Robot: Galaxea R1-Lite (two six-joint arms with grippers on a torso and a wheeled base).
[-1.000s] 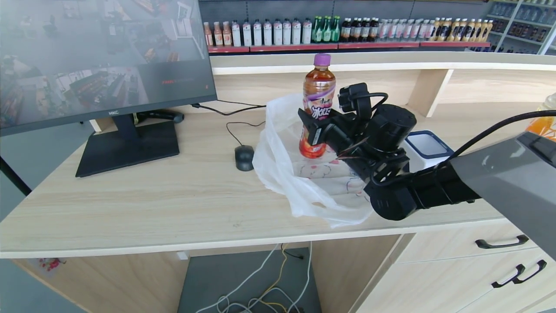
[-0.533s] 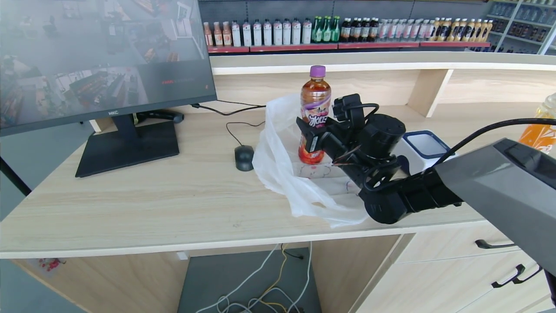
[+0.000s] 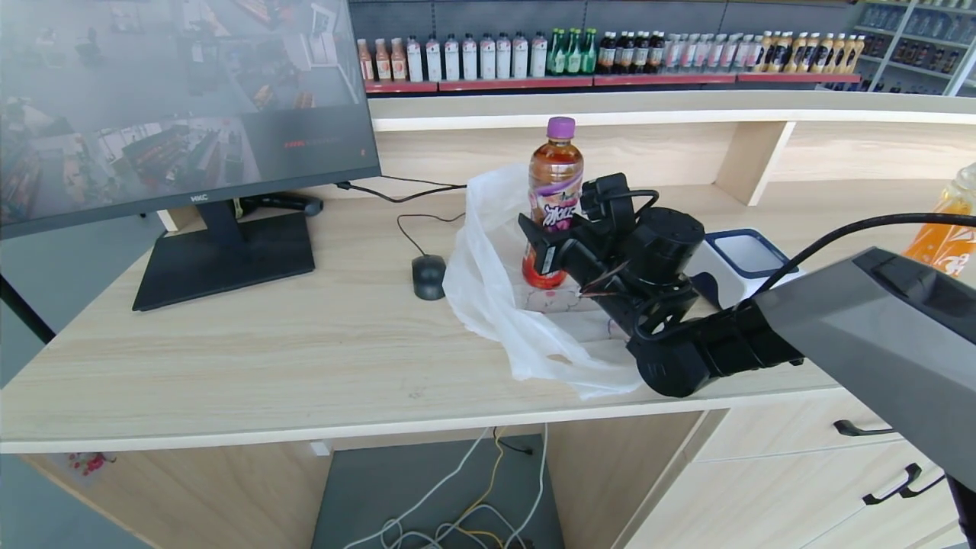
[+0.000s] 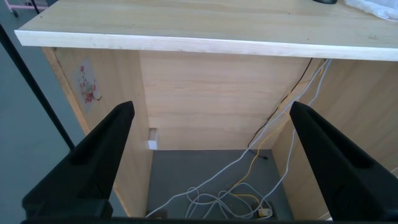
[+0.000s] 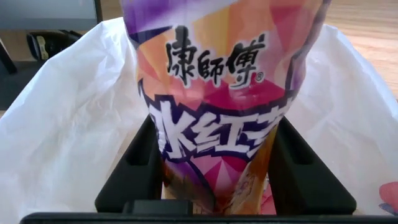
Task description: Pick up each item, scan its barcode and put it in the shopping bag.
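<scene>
CAUTION: The right end effector [image 3: 550, 250] grips the orange tea bottle with purple cap and printed label [image 3: 556, 175] low on its body. A release above the bag floor could topple the bottle. The thin white plastic shopping bag [image 3: 488, 305] could also fold beneath it or snag a finger.

STATE: The jaws are closed partway on the bottle's sides. The bottle is upright inside the open bag, right of centre on the pale wooden worktop [image 3: 305, 343]. The left end effector [image 4: 211, 155] is spread wide and holds nothing.

bottle [image 5: 224, 106] cap and base cropped in the right wrist view (orange bottle [image 3: 945, 221] edge-cut too).
</scene>
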